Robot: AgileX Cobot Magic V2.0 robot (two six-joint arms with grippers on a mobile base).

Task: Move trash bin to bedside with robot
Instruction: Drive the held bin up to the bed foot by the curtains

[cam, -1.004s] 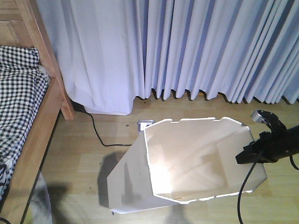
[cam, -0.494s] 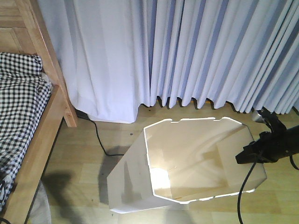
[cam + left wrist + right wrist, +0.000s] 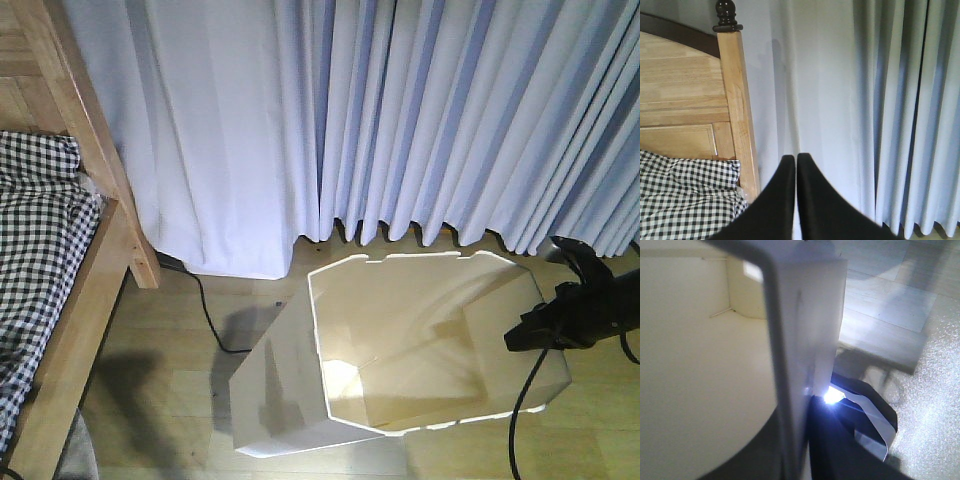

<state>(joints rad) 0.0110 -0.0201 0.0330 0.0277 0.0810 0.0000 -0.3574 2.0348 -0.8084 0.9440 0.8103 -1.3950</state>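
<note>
The white trash bin (image 3: 285, 385) hangs tilted over the wooden floor, its cream inside facing the front camera. My right gripper (image 3: 516, 338) is shut on the bin's right rim; in the right wrist view the thin white wall (image 3: 812, 315) runs between the black fingers (image 3: 852, 442) of the right gripper (image 3: 807, 407). The bedside is at the left: a light brown rail (image 3: 70, 330), a post (image 3: 95, 150) and checked bedding (image 3: 35, 250). A strip of floor separates bin and bed. The left gripper (image 3: 794, 159) is shut on nothing, pointing at the curtain right of the bedpost (image 3: 737, 105).
Pale pleated curtains (image 3: 420, 120) hang to the floor just behind the bin. A black cable (image 3: 205, 305) trails on the floor between the bedpost and the bin. The headboard (image 3: 680, 100) and checked bedding (image 3: 685, 200) fill the left of the left wrist view.
The curtain hem and bedpost have slid down the front view, and the floor socket has gone behind the bin. The bin and right gripper keep their place in the frame.
</note>
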